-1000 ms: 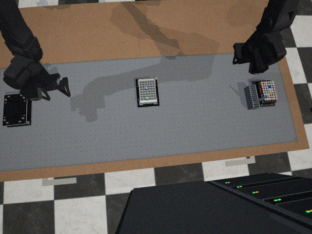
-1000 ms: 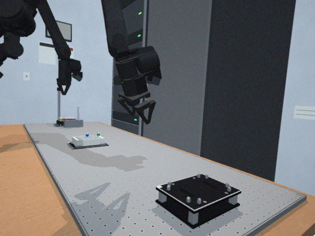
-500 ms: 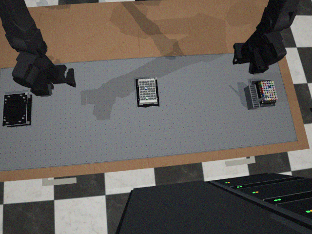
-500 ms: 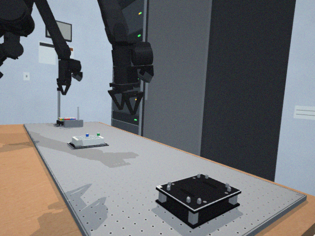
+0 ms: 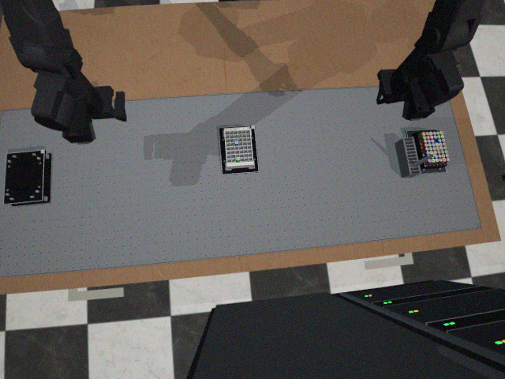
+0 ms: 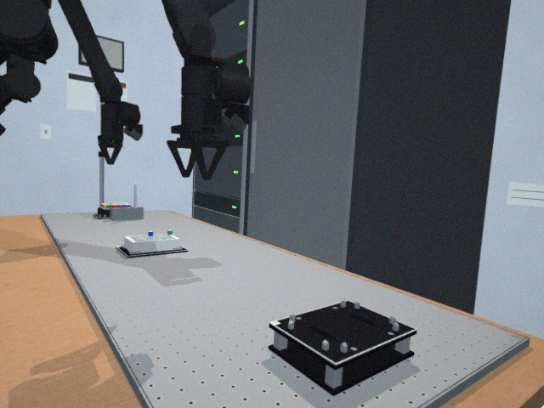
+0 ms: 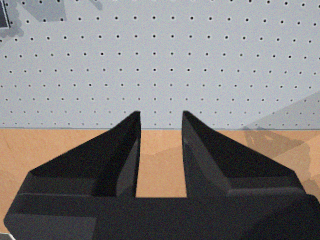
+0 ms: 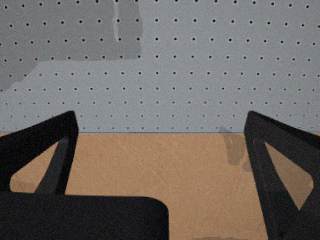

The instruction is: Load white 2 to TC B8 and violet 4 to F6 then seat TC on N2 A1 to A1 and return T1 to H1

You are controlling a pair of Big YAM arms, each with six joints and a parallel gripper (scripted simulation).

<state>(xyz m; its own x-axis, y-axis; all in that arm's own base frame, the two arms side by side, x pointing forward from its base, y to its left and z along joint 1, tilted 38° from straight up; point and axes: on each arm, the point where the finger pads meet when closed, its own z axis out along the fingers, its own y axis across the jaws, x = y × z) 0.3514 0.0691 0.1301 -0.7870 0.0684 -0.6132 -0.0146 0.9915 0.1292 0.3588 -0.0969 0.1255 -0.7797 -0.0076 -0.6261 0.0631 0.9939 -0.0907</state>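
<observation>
The tube carrier TC (image 5: 239,148) is a white grid block on a black plate at the middle of the mat, and it holds a blue-capped and a green-capped vial; it also shows in the exterior view (image 6: 151,242). The vial rack R1 (image 5: 434,148) holds several coloured vials. Beside it stands the grey holder H1 (image 5: 409,155) with the forceps T1 (image 6: 135,195) upright in it. The raised nest N2 (image 5: 25,177) is black and empty. My left gripper (image 5: 391,95) (image 7: 161,120) hangs high behind R1, fingers narrow with nothing between them. My right gripper (image 5: 116,106) (image 8: 161,120) is wide open and empty, high up between N2 and TC.
N2 (image 6: 342,337) has small locator pegs around its top. A dark cabinet with green lights stands beyond the front table edge. The brown table top borders the grey perforated mat.
</observation>
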